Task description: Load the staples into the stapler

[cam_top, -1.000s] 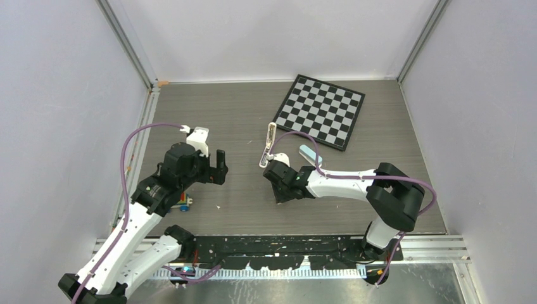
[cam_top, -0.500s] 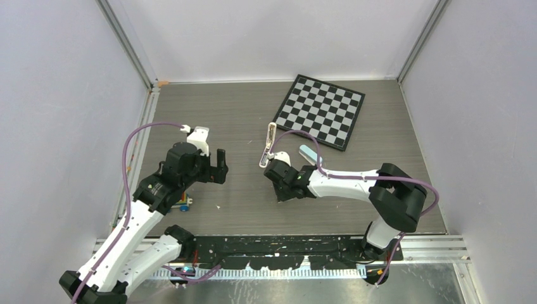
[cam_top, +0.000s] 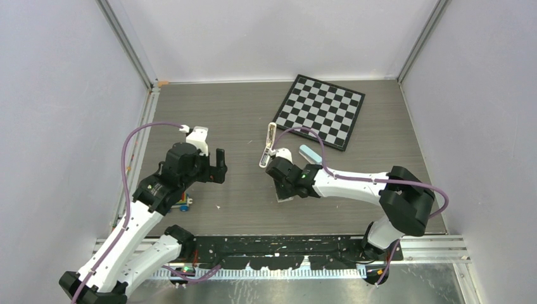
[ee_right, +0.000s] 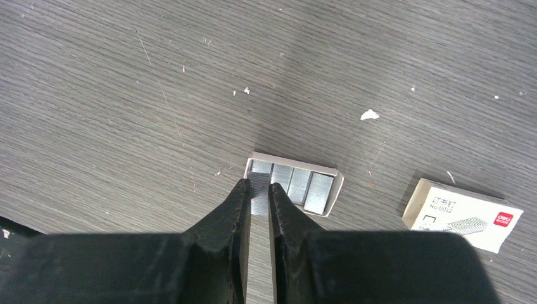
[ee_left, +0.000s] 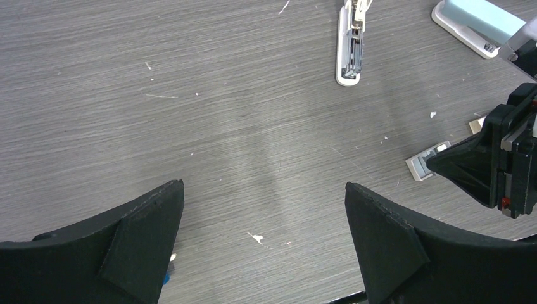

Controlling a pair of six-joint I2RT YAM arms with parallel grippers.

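- Staples (ee_right: 304,187) sit in their tray (ee_right: 338,187) on the tabletop (ee_right: 126,95), nearer than the open stapler (cam_top: 268,144).
- Right pincer (ee_right: 258,185) is pinched on the leftmost of them; a skewed lift could snap that strip or drag the tray.
- Left pincer (ee_left: 263,185) hangs wide apart.

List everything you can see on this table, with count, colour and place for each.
chessboard: one, black and white, far right of the table
open stapler: one, white and silvery, mid-table
second stapler: one, light blue, right of the open one
staples: four strips, silvery, in an open tray
staple box: one, white with red mark, beside the tray
toy: one, multicoloured, by the left arm
left hand: black, open, above bare table
right hand: black, closed on the leftmost strip
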